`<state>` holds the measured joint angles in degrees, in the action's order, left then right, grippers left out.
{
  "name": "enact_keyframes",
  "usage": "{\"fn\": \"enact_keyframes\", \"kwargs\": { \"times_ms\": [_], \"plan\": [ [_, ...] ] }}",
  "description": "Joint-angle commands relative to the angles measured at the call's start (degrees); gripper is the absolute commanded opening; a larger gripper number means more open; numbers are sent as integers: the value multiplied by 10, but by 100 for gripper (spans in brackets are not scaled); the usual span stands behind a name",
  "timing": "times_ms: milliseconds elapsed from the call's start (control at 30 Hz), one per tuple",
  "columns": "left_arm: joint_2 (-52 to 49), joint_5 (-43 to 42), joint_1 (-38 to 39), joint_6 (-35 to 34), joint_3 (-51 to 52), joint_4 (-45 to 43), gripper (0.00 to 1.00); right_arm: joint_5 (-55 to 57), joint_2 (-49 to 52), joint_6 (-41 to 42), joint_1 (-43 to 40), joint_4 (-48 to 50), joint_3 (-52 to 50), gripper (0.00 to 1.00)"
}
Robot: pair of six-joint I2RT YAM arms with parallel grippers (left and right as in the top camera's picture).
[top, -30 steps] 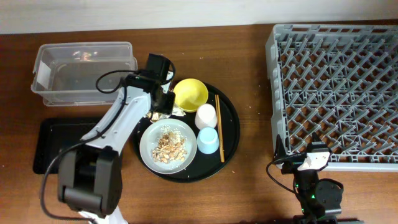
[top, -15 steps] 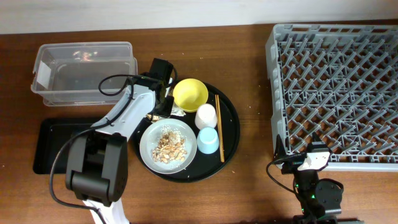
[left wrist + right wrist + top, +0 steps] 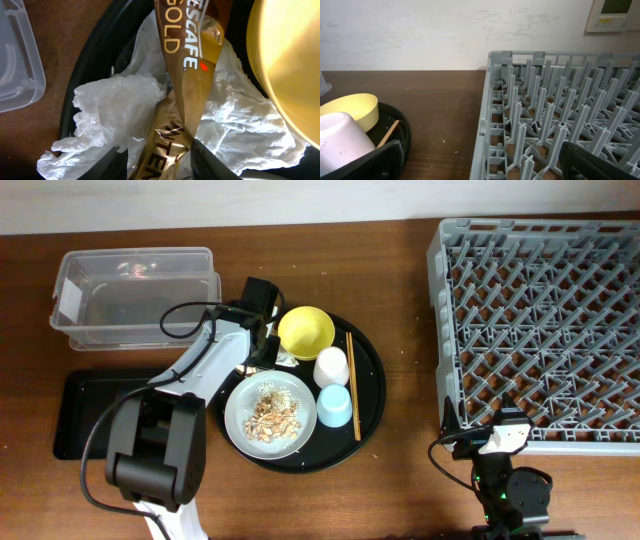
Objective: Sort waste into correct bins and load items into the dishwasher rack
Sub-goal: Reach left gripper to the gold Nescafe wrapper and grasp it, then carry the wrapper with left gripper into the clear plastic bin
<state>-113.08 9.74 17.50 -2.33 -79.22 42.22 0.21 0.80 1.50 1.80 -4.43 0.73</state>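
Note:
My left gripper [image 3: 262,352] is down on the round black tray's left side, beside the yellow bowl [image 3: 306,331]. In the left wrist view its fingers [image 3: 157,160] are still part open around the gold-foil wrapper [image 3: 182,75], with crumpled white wrappers [image 3: 120,100] on both sides. The white cup [image 3: 331,366], light blue cup [image 3: 333,406], chopsticks [image 3: 352,385] and grey plate [image 3: 240,420] with food scraps [image 3: 273,413] sit on the same tray. The clear tub [image 3: 135,255] and flat black tray [image 3: 95,405] lie to the left. My right gripper [image 3: 480,165] is open and empty at the front left corner of the dishwasher rack [image 3: 540,320].
The round black tray [image 3: 372,395] holds all the dishes. The clear tub's corner [image 3: 15,55] shows close to the left gripper. The right wrist view shows the rack's wall [image 3: 492,115], the yellow bowl [image 3: 350,107] and white cup [image 3: 342,137]. A wall runs behind the table.
My left gripper moved down onto the wrappers over the last second, and is still moving slowly. The right arm has not moved.

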Motion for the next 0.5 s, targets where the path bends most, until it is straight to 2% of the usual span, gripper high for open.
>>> {"fn": "enact_keyframes", "kwargs": {
  "times_ms": [0, 133, 167, 233, 267, 300, 400, 467],
  "plan": [
    [-5, 6, 0, 5, 7, -9, 40, 5, -4, 2, -4, -2, -4, 98],
    [-5, 6, 0, 5, 16, -16, 35, 5, -4, 2, -4, -3, -4, 98],
    [-5, 6, 0, 5, 21, -20, 31, 5, -4, 2, -4, -3, -4, 98],
    [-5, 6, 0, 4, 34, -30, 22, 5, -4, 2, -4, -2, -4, 98],
    [-5, 5, 0, 4, 32, -29, 5, 5, -4, 2, -4, -2, -4, 98],
    [-4, 6, 0, 4, 30, -25, 1, 5, -4, 2, -4, -2, -4, 98],
    [11, 1, 0, -15, 10, -2, 1, 5, -4, 2, -4, -3, -4, 98],
    [50, -44, 0, -15, -6, 18, 1, 5, -4, 2, -4, -2, -4, 98]
  ]
}}
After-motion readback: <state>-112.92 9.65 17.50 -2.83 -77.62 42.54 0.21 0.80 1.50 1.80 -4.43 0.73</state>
